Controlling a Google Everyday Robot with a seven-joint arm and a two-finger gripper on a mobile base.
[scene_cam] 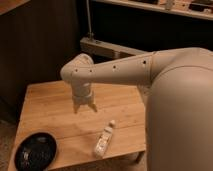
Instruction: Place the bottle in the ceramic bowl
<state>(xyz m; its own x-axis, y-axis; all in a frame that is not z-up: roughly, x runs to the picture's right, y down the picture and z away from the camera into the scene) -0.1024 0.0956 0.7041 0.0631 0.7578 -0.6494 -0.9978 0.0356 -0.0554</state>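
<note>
The bottle [104, 139] lies on its side on the wooden table [50, 105], near the front edge right of middle, white cap pointing away from me. The ceramic bowl [35, 151], black and shallow, sits at the table's front left corner. My gripper [84, 107] hangs above the middle of the table, pointing down, behind and to the left of the bottle and well apart from it. It holds nothing. The bowl is empty apart from faint speckles.
My pale arm [125, 70] reaches in from the right and its large body [180, 115] hides the table's right side. A dark wall and a metal stand [90, 37] are behind the table.
</note>
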